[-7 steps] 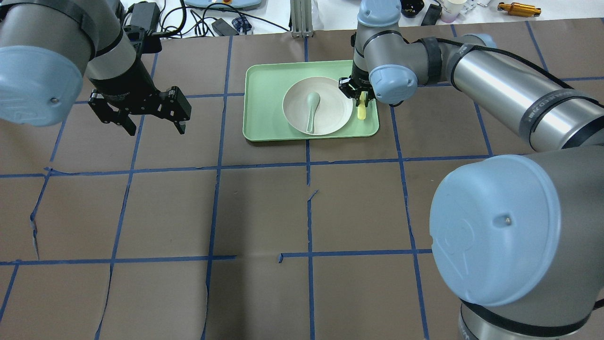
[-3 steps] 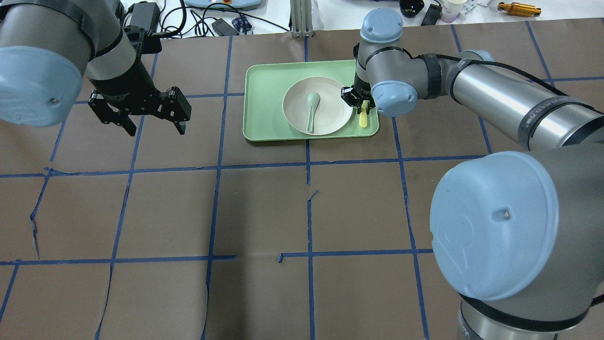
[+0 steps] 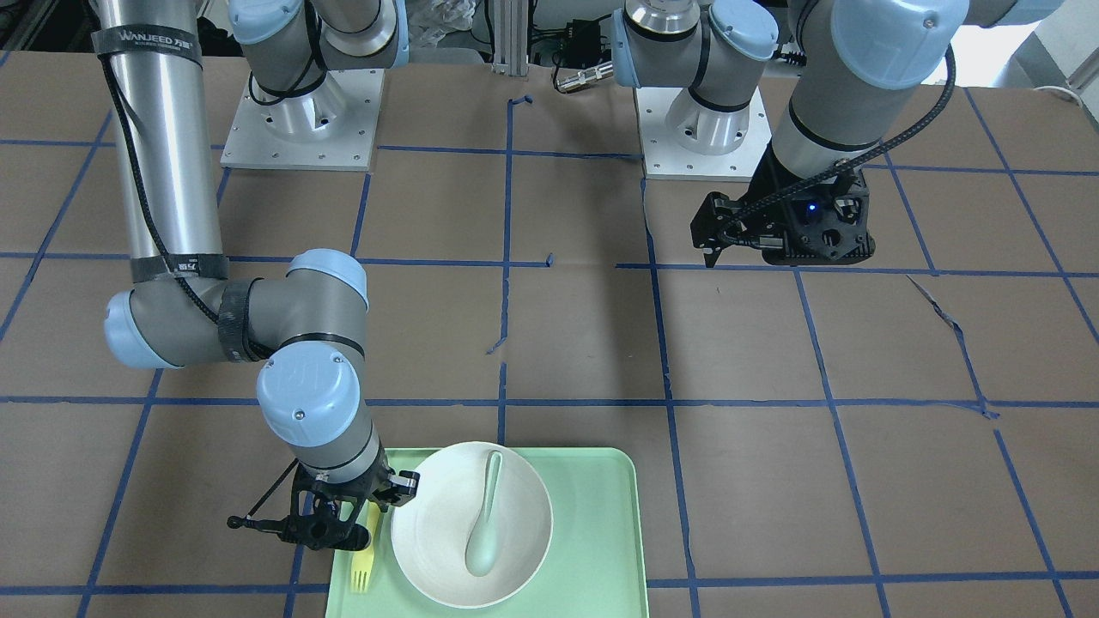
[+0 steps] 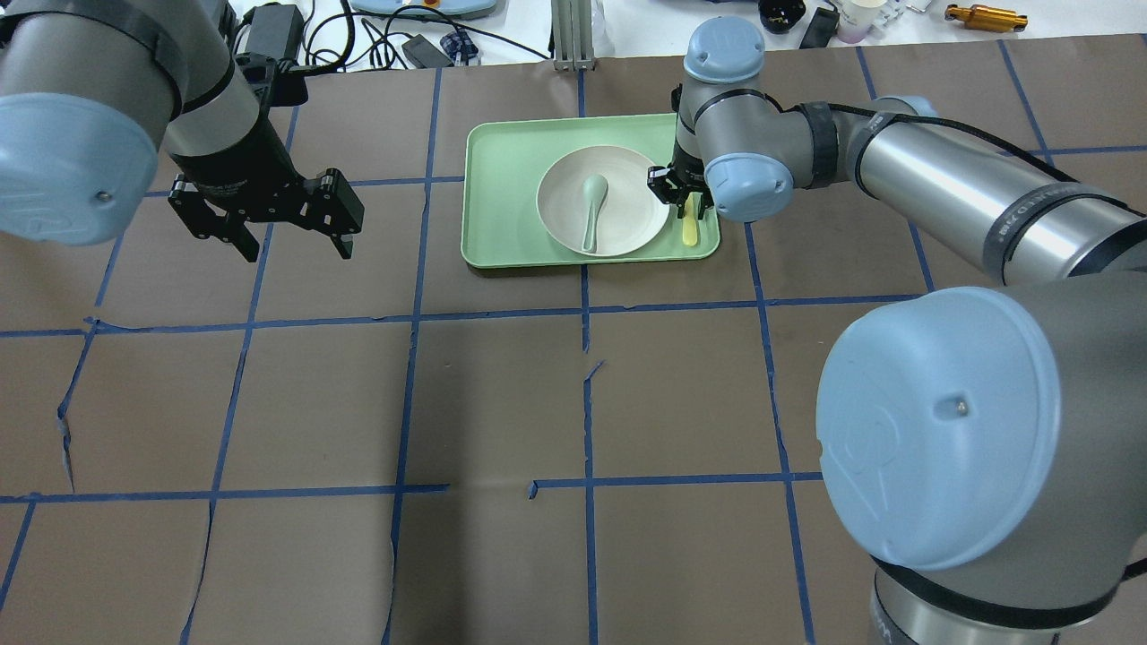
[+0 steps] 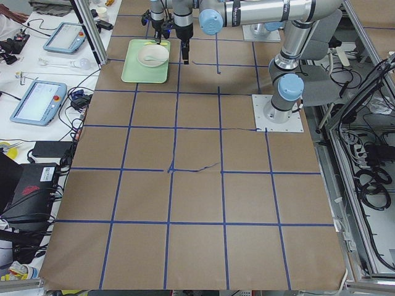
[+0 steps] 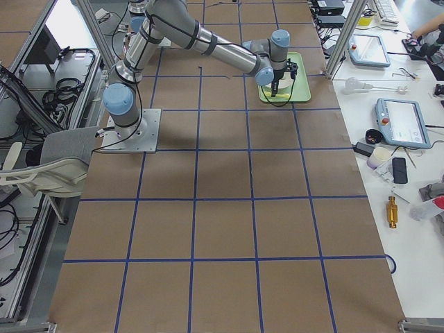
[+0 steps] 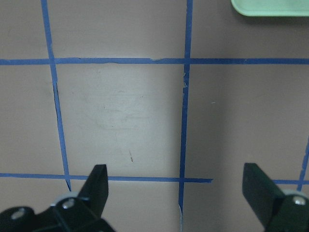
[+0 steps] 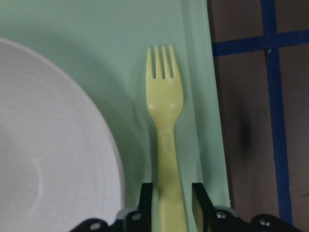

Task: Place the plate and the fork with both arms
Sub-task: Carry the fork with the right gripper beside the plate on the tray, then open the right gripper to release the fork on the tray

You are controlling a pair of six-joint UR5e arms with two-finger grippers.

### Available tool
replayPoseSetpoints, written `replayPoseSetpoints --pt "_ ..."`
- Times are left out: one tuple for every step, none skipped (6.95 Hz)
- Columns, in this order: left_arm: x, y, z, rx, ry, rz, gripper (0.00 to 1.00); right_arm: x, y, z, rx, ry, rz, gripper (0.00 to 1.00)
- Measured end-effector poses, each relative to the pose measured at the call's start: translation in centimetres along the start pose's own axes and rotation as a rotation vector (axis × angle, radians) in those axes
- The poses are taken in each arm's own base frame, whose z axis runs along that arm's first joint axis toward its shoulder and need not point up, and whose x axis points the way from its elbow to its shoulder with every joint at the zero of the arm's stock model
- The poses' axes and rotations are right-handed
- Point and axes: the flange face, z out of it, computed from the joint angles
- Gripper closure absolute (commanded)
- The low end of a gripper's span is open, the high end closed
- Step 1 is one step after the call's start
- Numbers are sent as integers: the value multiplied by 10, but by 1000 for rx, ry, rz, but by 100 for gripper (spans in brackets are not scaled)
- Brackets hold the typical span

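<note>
- Right gripper [image 8: 171,193]: over the tray's right-hand edge strip, pointing down. Its two fingers are opening around the handle of the yellow plastic fork [image 8: 165,106].
- Fork: tines point away from the robot. It lies along the narrow strip of mint-green tray [image 4: 502,179] between the plate's rim and the tray's raised edge. It is beside the plate, not touching it. Cannot tell whether the tines rest on the tray floor.
- Off-white plate [image 4: 627,210]: sits in the tray, right of its centre. A pale green spoon [image 4: 591,210] lies inside it, bowl end away from the robot.
- Left gripper [image 7: 176,181]: jaws spread wide, nothing between them. It hangs above the brown paper table cover [image 4: 493,403], well to the left of the tray. The wrist view shows only blue tape grid lines below it and a corner of the tray at the top edge.
- Writing: black band [image 3: 146,39] on the right arm [image 3: 167,172] reads "WANJEED". A second, smaller band lower on that arm carries print too small to read.
</note>
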Motion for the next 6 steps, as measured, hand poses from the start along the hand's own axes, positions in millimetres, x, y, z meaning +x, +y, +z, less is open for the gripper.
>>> replayPoseSetpoints --pt "0 0 0 0 -4 0 0 0 0 -1 0 0 2 0" --pt "-1 0 0 0 -5 0 0 0 0 -2 2 -1 3 0" --pt "0 0 0 2 -4 0 0 0 -1 -6 4 1 3 0" --pt "0 0 -2 8 -2 -3 0 3 -1 -16 0 6 3 0" --pt "0 -1 -4 16 0 -5 0 10 1 -34 -12 13 8 0" --pt "0 -3 -8 27 5 -3 0 20 4 -62 -25 19 17 0"
